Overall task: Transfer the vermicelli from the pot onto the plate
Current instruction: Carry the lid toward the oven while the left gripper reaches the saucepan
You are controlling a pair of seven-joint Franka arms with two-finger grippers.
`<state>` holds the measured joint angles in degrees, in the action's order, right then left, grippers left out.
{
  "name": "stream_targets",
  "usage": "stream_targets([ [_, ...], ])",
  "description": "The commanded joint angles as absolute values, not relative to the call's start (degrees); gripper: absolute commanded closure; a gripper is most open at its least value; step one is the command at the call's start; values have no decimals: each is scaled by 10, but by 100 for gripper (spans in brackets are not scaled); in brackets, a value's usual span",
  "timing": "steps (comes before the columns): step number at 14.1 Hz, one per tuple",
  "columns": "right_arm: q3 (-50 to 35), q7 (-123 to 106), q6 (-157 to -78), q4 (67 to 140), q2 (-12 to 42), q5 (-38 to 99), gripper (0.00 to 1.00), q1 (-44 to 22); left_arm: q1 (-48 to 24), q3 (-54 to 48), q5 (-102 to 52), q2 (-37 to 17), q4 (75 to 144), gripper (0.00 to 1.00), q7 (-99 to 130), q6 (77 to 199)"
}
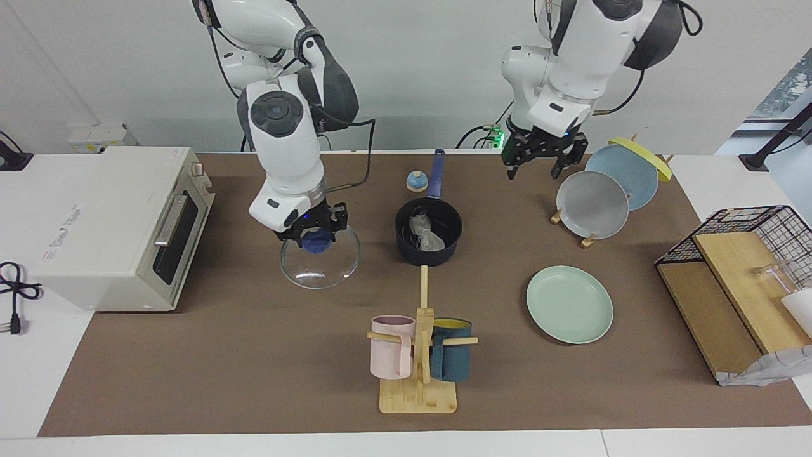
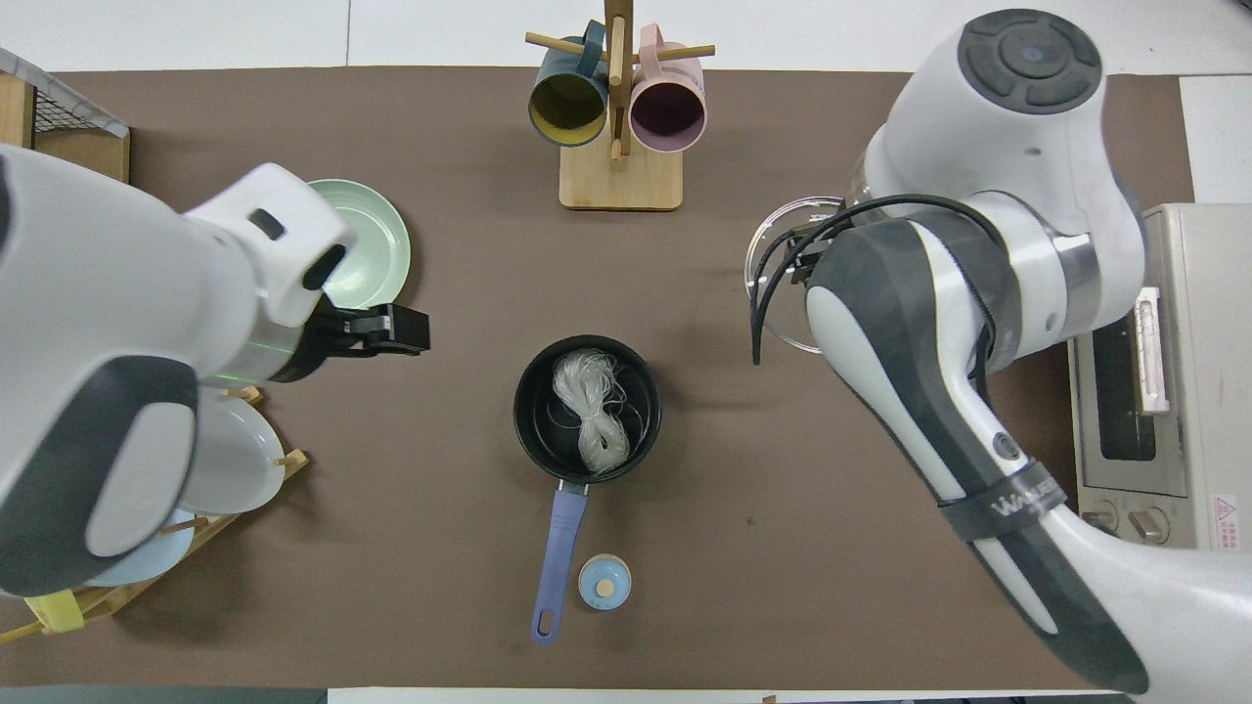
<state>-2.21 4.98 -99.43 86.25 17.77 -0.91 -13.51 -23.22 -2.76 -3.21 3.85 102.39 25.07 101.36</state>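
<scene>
The dark navy pot [image 1: 406,244] [image 2: 533,430] stands mid-table, its blue handle pointing toward the robots. The whitish vermicelli [image 1: 426,233] [image 2: 590,411] lies inside it. The mint-green plate [image 1: 569,304] [image 2: 377,244] lies bare on the table, farther from the robots, toward the left arm's end. My left gripper [image 1: 538,166] [image 2: 396,328] is open and empty, raised over the table between pot and plate rack. My right gripper [image 1: 315,238] is shut on the blue knob of the glass lid [image 1: 320,263] [image 2: 773,264], raised beside the pot toward the right arm's end; the overhead view hides it under the arm.
A toaster oven [image 1: 120,228] [image 2: 1164,391] stands at the right arm's end. A mug rack [image 1: 419,355] [image 2: 616,108] stands farther out than the pot. A rack with a grey plate [image 1: 593,204] and a light blue plate [image 1: 625,174], a small blue round object [image 1: 417,181], and a wire basket [image 1: 742,266] are also here.
</scene>
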Motion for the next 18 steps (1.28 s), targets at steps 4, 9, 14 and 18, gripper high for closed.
stream_targets([
  [4,-29,-61,-1114,1013,117,-3,58,-48,-358,-18,-51,8,1126,0,429,1182],
  [9,-28,-77,-1199,1053,136,-11,58,-27,-385,-18,-51,-53,1148,0,474,1268],
  [14,-26,-74,-1215,1024,184,-11,58,-21,-407,-18,-51,-87,1166,0,471,1297],
  [18,-26,-74,-1220,1008,213,-13,58,-4,-426,-18,-51,-120,1166,0,468,1312],
])
